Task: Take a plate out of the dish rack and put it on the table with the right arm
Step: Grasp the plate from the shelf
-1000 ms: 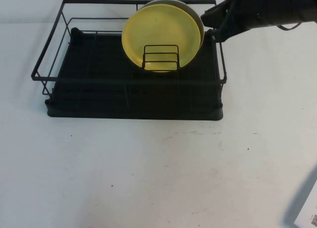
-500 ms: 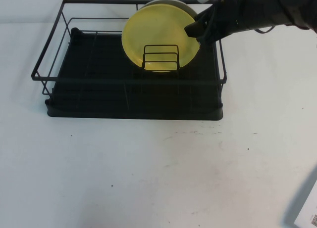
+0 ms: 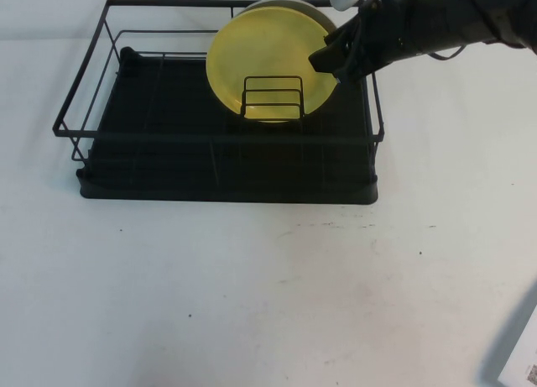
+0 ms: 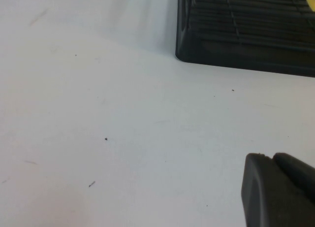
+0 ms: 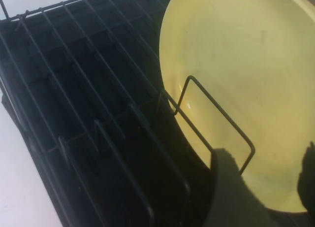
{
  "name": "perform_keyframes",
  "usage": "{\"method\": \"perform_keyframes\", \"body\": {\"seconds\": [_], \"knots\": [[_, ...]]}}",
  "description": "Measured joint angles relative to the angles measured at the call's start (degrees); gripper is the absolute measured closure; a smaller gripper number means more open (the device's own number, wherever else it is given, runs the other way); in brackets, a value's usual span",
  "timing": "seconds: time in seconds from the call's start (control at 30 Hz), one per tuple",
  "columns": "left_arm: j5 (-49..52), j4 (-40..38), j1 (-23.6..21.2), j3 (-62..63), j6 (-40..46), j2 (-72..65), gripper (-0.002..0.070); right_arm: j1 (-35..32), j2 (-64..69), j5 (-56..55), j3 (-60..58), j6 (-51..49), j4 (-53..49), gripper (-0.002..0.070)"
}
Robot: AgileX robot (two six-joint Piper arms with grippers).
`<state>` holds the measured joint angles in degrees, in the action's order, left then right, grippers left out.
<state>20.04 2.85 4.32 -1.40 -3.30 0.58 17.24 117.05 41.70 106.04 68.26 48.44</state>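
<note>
The pale-yellow plate (image 3: 268, 55) stands on edge in the small wire plate holder (image 3: 273, 97) at the back of the black dish rack (image 3: 168, 152). My right gripper (image 3: 329, 61) is at the plate's right edge, over the rack's back right corner. In the right wrist view the plate (image 5: 246, 79) fills the frame behind the open right gripper (image 5: 266, 150), with the holder wire (image 5: 216, 118) just ahead of one finger. My left gripper (image 4: 270, 158) hangs shut and empty over the white table (image 4: 98, 113), near a corner of the rack (image 4: 246, 35).
A light grey plate (image 3: 323, 18) stands right behind the yellow one. The rack's top wire frame (image 3: 373, 101) runs under the right arm. The white table (image 3: 268, 303) spreads in front of the rack. A white object (image 3: 524, 362) lies at the front right corner.
My right gripper has moved left from beside the rack's back right corner to the yellow plate's right edge. The plate and the rack have not moved.
</note>
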Motion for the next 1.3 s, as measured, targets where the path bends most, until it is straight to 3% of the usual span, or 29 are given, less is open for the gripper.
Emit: {"method": "perform_keyframes", "body": {"seconds": [0.37, 1.3], "knots": [[0.0, 0.0, 0.0, 0.0, 0.0, 0.0, 0.0679, 0.0, 0.0, -0.3, 0.0, 0.0, 0.0, 0.0393], [0.0, 0.0, 0.0, 0.0, 0.0, 0.0, 0.0679, 1.4, 2.8, -13.9, 0.0, 6.8, 2.9, 0.0393]]}}
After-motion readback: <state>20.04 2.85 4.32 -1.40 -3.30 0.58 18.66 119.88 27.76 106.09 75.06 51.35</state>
